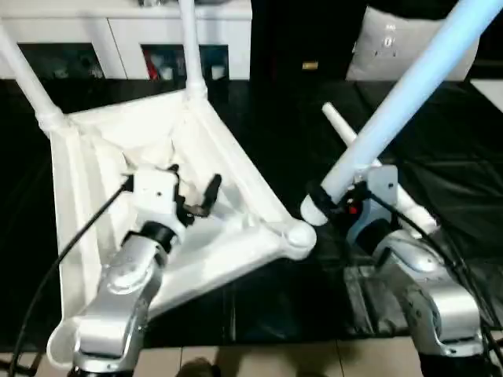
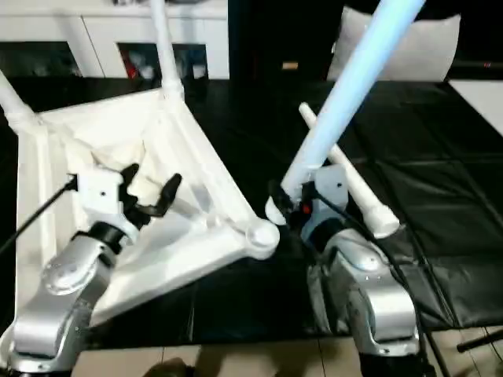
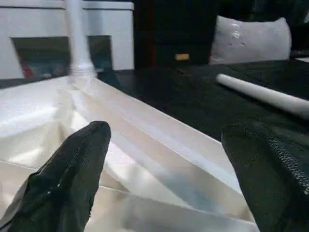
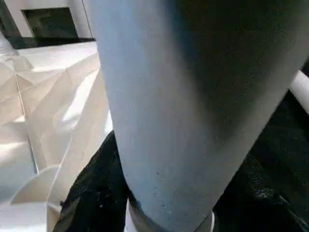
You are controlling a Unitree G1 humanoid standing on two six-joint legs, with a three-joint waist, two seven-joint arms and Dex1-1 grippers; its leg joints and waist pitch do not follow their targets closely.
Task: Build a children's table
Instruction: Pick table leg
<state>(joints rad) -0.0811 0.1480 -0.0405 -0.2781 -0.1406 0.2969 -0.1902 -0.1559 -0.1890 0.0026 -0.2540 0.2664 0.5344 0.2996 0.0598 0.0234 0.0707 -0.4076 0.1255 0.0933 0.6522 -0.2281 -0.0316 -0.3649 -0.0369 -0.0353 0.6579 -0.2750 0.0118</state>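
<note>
Tabletop (image 1: 228,181) left; loose leg (image 2: 346,177) right; cabinet (image 1: 141,35) behind.

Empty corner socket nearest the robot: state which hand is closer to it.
Left. The right hand, holding a leg, sits just beside the other empty socket; the left hand hovers open over the tabletop's underside, closer.

The tabletop (image 2: 118,212) lay upside down on the black mat (image 2: 440,236), two legs (image 2: 161,47) already standing in its far sockets. The left gripper (image 2: 148,188) hovered with fingers spread over the ribbed underside. The right gripper (image 2: 292,201) clamped a leg (image 2: 346,86) near its thick end, just beside an empty near socket (image 2: 262,236). Another leg (image 2: 346,177) lay on the mat behind. A pillow (image 2: 424,51) sat beyond.
</note>
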